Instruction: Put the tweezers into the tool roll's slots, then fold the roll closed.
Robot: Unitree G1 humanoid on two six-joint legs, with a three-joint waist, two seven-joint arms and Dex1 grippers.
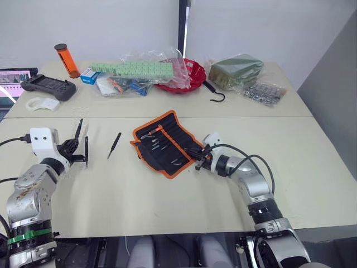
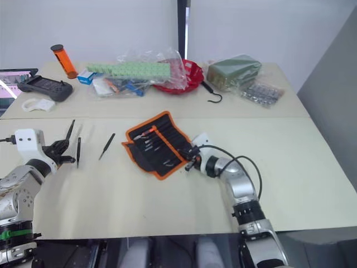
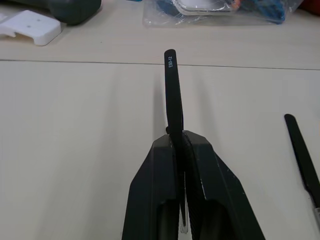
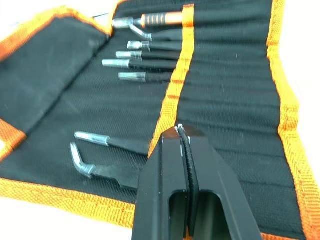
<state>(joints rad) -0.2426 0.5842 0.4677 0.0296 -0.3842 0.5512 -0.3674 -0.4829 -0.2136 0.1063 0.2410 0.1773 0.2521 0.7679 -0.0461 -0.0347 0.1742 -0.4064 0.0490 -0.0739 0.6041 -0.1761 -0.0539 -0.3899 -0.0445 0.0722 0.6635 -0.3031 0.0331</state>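
Now I am partway through filling the tool roll (image 1: 167, 143). It lies open in the middle of the bench (image 1: 312, 167), with several tools already tucked in its slots (image 4: 225, 100).

My left end effector (image 3: 178, 150) is pressed together on one pair of tweezers (image 3: 171, 90). I hold them up above the bench, well to the left of the roll. In the left wrist view the black handle sticks out past my fingers (image 3: 155, 190).

Another pair of tweezers (image 1: 114, 144) lies loose on the bench, between my left end effector and the roll. A third slim black one (image 1: 86, 151) shows just beside my left end effector, but I cannot tell if it is lying flat.

My right end effector (image 4: 181, 137) is pressed together too, with nothing in it that I can see. Its tips sit at the orange strip (image 4: 175, 85), near the right edge of the roll.

I think the step in hand is bringing the held tweezers over to the roll. Next I need to carry them right, line the point up with a free slot, and slide them in gently. The slots are narrow, so I must aim well. The roll may need holding down.
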